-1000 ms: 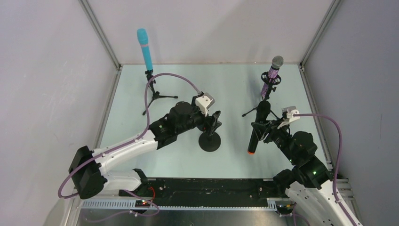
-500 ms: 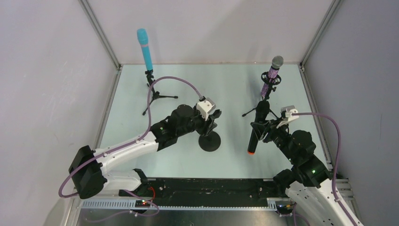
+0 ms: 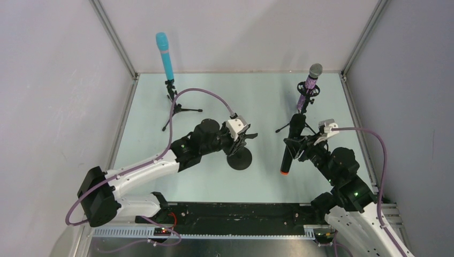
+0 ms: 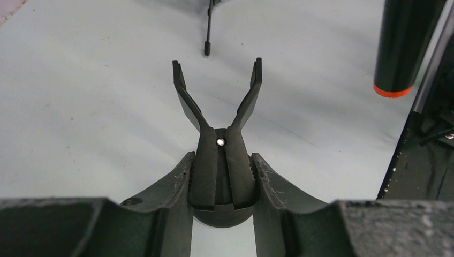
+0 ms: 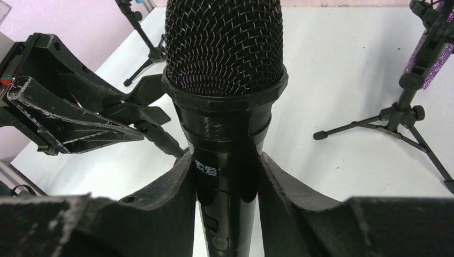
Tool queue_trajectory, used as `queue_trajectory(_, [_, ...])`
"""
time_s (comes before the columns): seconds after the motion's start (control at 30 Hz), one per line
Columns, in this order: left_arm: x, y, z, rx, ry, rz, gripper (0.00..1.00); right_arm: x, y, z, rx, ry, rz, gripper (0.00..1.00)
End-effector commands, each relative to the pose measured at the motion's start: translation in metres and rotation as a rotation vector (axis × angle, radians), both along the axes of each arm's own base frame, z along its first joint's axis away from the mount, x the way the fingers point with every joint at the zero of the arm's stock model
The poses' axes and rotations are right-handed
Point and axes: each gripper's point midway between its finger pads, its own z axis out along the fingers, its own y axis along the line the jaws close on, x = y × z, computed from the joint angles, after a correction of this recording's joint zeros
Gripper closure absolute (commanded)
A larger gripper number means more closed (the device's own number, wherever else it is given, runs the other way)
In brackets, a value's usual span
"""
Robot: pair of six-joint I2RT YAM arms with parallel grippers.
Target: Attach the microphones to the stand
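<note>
Squeezing the clip [image 4: 217, 107] of the round-base stand [image 3: 239, 159] with the left gripper [image 4: 221, 163], which was wide a second ago. Gripping the black microphone [image 5: 225, 53] firmly in the right gripper [image 5: 227, 176], orange end down, shifted slightly toward the clip. Leaving bare table [image 3: 214, 96] between, and staying well apart from the light blue microphone [image 3: 165, 56] and the purple microphone [image 3: 310, 83] near the far edge.

Both grippers closed on something.
The left gripper [image 4: 222, 160] pinches the stand clip [image 4: 217, 101]; the right gripper [image 5: 225, 168] clamps the black microphone [image 5: 224, 53].

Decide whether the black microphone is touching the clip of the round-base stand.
Apart. The left wrist view shows bare table between the black microphone and the clip.
</note>
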Motion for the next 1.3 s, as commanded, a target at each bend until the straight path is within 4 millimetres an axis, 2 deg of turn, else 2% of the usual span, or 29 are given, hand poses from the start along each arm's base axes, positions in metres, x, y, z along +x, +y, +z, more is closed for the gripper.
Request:
queue_trajectory(0.0, [-0.016,-0.003,0.008,0.033,-0.030,-0.125,1.00,0.002,0.010,0.031,0.034,-0.115,0.051,1.00])
queue_trajectory(0.37, [-0.041,-0.005,0.026,-0.001,-0.053,-0.266,1.00,0.007,0.020,0.042,0.006,-0.185,0.101,1.00])
queue_trajectory(0.57, [-0.055,-0.005,0.041,-0.049,-0.056,-0.322,1.00,0.002,0.031,0.067,0.032,-0.355,0.167,1.00])
queue_trajectory(0.8, [-0.076,-0.006,0.057,-0.106,-0.055,-0.418,1.00,-0.010,0.044,0.082,0.052,-0.463,0.262,1.00])
queue_trajectory(0.97, [-0.081,-0.007,0.054,-0.110,-0.037,-0.443,1.00,-0.016,0.049,0.085,0.057,-0.497,0.305,1.00])
queue_trajectory(1.1, [-0.079,-0.006,0.040,-0.083,-0.015,-0.433,1.00,-0.019,0.049,0.083,0.057,-0.492,0.315,1.00])
queue_trajectory(1.17, [-0.077,-0.005,0.032,-0.066,-0.011,-0.423,0.83,-0.020,0.049,0.082,0.057,-0.493,0.317,1.00])
queue_trajectory(1.2, [-0.077,-0.005,0.030,-0.061,-0.009,-0.423,0.69,-0.020,0.048,0.082,0.057,-0.495,0.316,1.00])
queue_trajectory(1.23, [-0.077,-0.004,0.029,-0.058,-0.013,-0.424,0.64,-0.021,0.048,0.081,0.058,-0.495,0.314,1.00])
queue_trajectory(1.27, [-0.078,-0.003,0.025,-0.053,-0.011,-0.425,0.53,-0.021,0.048,0.079,0.057,-0.495,0.312,1.00])
